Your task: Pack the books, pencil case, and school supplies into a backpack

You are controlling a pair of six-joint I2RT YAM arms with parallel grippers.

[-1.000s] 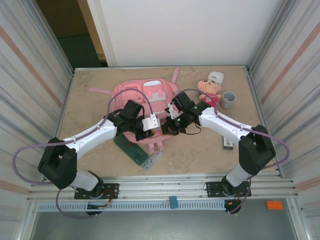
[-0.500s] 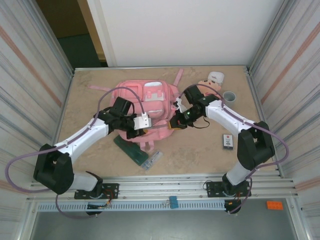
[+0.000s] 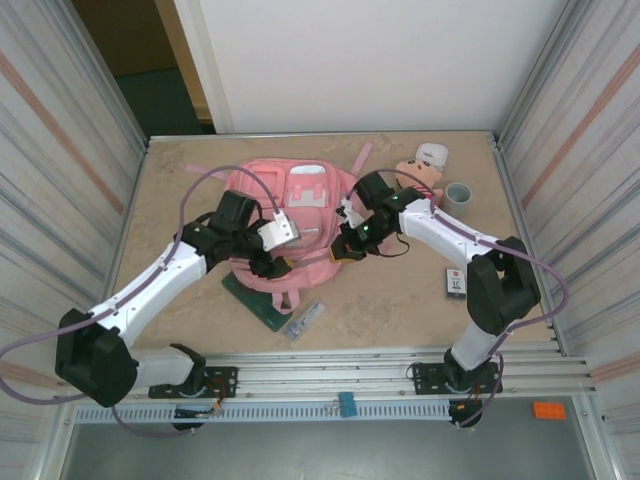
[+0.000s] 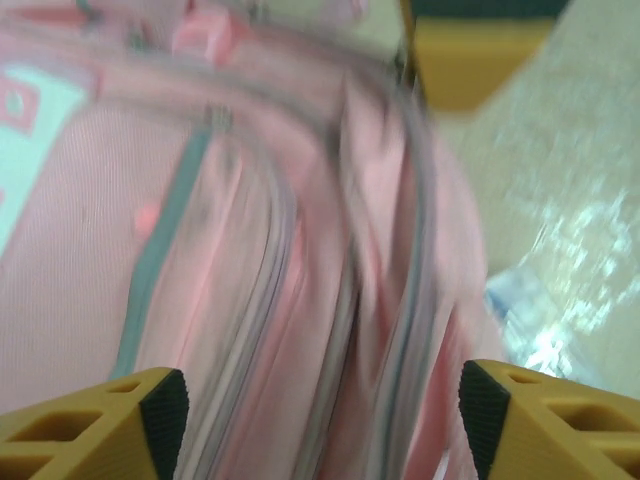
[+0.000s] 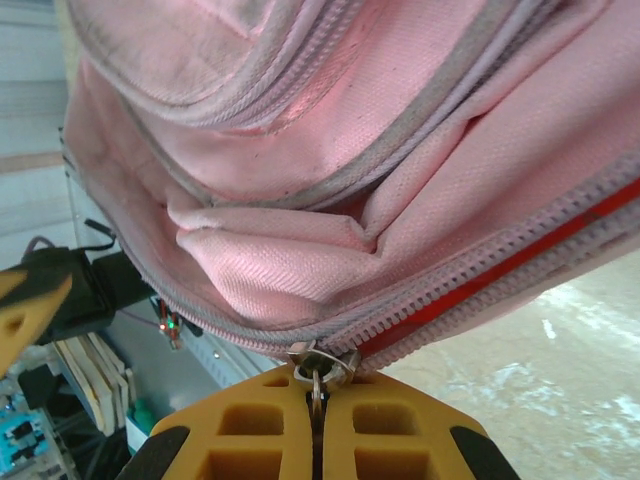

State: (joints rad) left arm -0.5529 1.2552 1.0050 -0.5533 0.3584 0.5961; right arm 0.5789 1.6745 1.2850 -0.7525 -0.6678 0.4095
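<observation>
Beige stone-look table point(image 3: 180, 200) between corrugated walls. Pink backpack point(image 3: 300, 215) lies centre frame. The right gripper point(image 5: 318, 400) has its fingers pinched together on the zipper pull point(image 5: 318, 362); the left gripper point(image 4: 325, 415) has its fingers apart over the fabric, holding nothing. Lower frame, outside the bag: flat dark-green item, small clear item. Nothing packed; probably the opening stage.

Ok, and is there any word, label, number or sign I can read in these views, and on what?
Small white card on the beige stone-patterned table, right of the pink fabric backpack: a red patch and a dark mark, too small to read.
White front panels of the backpack: pink pattern, no legible words.
Small orange tag by the near frame: no text can be made out.
No text here can be quoted.
</observation>
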